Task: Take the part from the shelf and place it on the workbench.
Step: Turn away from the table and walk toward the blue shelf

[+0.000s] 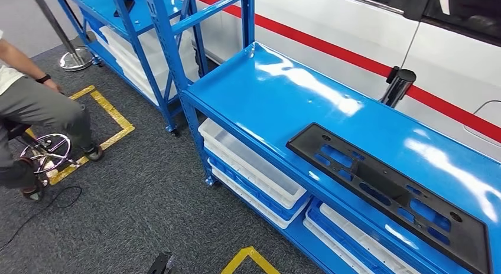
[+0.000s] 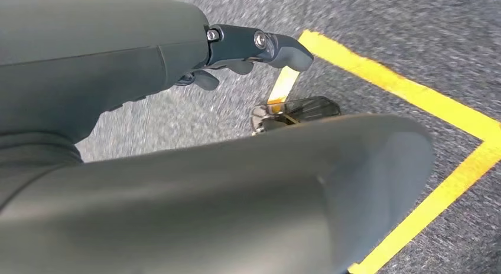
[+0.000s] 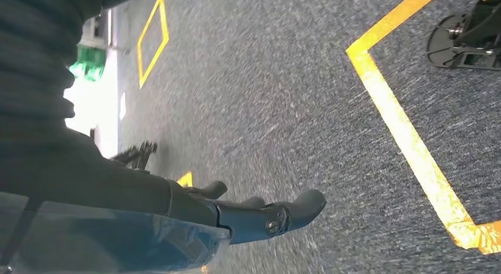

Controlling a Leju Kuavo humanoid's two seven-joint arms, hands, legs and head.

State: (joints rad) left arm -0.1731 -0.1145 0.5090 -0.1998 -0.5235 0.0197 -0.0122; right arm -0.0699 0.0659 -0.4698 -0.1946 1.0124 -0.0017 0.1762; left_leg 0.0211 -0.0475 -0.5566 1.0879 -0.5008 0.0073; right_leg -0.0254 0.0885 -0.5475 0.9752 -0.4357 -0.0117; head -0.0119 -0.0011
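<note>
1. Hanging over grey carpet, the left hand and right hand hold nothing, fingers loosely extended, arms likely lowered for walking.
2. At lower right of the head view, the black part lies flat on the blue counter.
3. At upper left stands the shelf.

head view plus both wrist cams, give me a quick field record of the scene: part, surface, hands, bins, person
part: black part, flat on the blue top, nothing touching it
surface: blue workbench, glossy
left hand: hanging over grey carpet, holds nothing
right hand: hanging over grey carpet, holds nothing
bins: white trays on the lower levels
floor: yellow tape squares on the carpet
person: seated person at far left
</note>
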